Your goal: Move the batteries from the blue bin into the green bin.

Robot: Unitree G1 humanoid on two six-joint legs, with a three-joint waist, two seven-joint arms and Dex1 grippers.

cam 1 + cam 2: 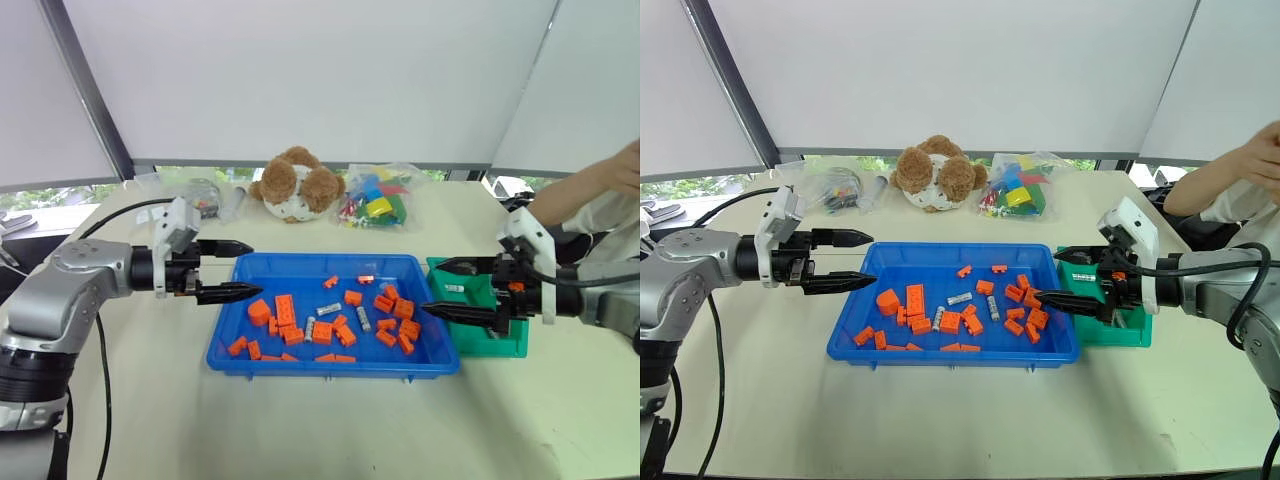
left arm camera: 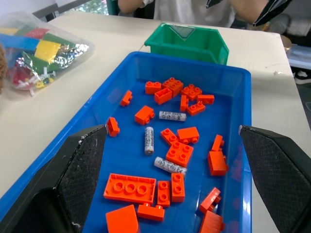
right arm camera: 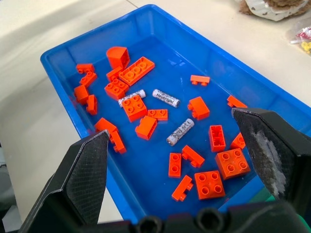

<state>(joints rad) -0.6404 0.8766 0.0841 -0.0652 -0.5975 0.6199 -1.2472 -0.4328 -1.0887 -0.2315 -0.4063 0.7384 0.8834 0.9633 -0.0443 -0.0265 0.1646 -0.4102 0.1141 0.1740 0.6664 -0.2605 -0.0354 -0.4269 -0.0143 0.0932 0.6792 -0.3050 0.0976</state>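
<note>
A bright blue bin (image 1: 420,268) sits in the lower centre of the head camera's frame on a pale table (image 1: 300,420). Scattered inside it are many orange bricks (image 1: 285,308) and three small silver batteries (image 1: 328,309), which lie near the middle of the bin, each apart from the others. Touching the blue bin's right edge is a smaller green bin (image 1: 490,345); a small silver battery can be seen lying in it.

The left gripper (image 1: 237,270) reaches in from the left of the frame and hovers over the blue bin's left rim, fingers spread apart and holding nothing. The right gripper (image 1: 437,287) comes in from the right, above the seam between the two bins, fingers also spread and empty.

Behind the bins, toward the upper centre, are a brown teddy bear (image 1: 296,185) and a clear bag of coloured blocks (image 1: 378,198). A person's arm (image 1: 590,190) enters at the right edge.
</note>
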